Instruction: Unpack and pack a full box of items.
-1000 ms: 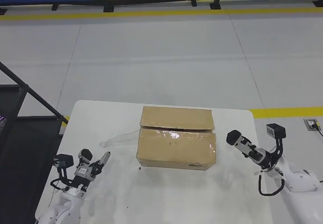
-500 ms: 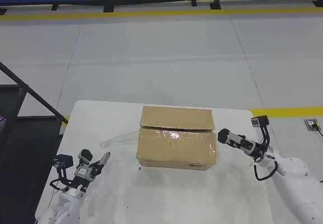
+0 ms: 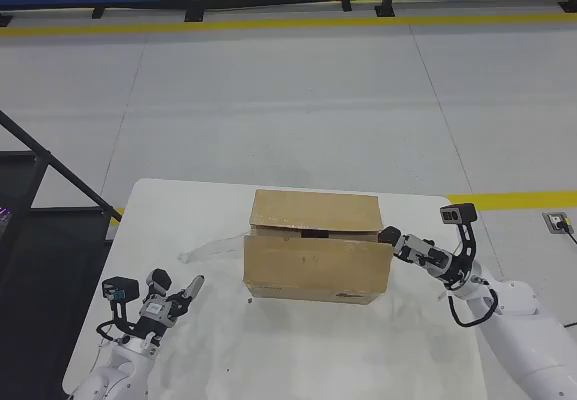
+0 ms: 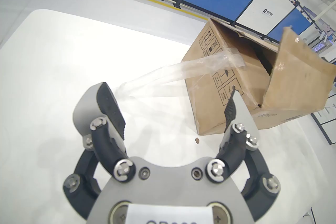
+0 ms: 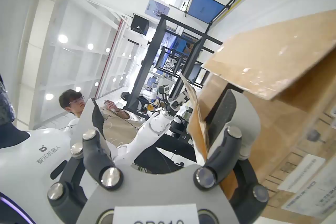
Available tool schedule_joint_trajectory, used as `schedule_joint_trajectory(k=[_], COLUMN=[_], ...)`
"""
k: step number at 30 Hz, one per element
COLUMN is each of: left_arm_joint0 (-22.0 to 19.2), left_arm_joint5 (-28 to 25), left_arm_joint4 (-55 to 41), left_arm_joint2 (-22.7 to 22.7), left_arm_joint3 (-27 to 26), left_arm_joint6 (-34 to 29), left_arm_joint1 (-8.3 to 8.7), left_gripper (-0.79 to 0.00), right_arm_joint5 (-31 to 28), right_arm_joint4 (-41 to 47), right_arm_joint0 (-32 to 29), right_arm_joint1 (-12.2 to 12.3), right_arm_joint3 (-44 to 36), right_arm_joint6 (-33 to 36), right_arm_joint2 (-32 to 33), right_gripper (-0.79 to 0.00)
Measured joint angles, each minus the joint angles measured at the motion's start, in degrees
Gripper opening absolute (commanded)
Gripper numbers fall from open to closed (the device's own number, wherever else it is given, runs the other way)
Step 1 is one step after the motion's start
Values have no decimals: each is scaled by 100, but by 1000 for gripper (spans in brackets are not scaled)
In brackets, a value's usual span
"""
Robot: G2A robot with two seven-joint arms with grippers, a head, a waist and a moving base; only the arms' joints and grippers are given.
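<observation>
Right gripper (image 3: 390, 238): spread wide and holding nothing, at the top corner of the right-hand end of the box (image 3: 313, 262). A thin flap edge (image 5: 195, 114) stands between its jaws, close against one finger (image 5: 223, 109), while a broader flap (image 5: 275, 64) juts out over that finger. The box stands on the white table (image 3: 268, 350), roughly midway across it, with its top partly open and a dark gap showing under the far flap.

Left gripper (image 4: 170, 101): also spread wide and empty, low over the table and well apart from the box's left-hand end. A loose strip of clear tape (image 4: 183, 70) trails from that end towards it. The strip does not touch a finger.

The step in hand appears to be folding back the box's long near flap. It would go best if the flap sat deeper between the pads before the jaws close, and then swung outward about its crease rather than being pulled away from the box. The box may slide if it is tugged sideways.
</observation>
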Motion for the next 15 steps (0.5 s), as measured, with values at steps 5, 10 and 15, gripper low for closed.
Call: schedule_joint_trajectory(k=[5,10,15], left_arm_joint0=[-22,-30,-42], left_arm_joint5=[69,63,53], left_arm_joint4=[40,8,-10], left_arm_joint2=[86,127,141], left_arm_joint3=[-8,1,18], left_arm_joint6=[5,10,-34], left_arm_joint1=[12,28,35], left_gripper=[0,0,0], right_arm_joint5=[171,353,358], right_arm_joint4=[43,-246,-705], right_arm_joint0=[-401,-697,-825], right_arm_joint1=[225,443,643], right_arm_joint3=[-886,-1528,-1863], right_arm_joint6=[172,354,359], right_arm_joint2=[125,101,-185], right_gripper=[0,0,0])
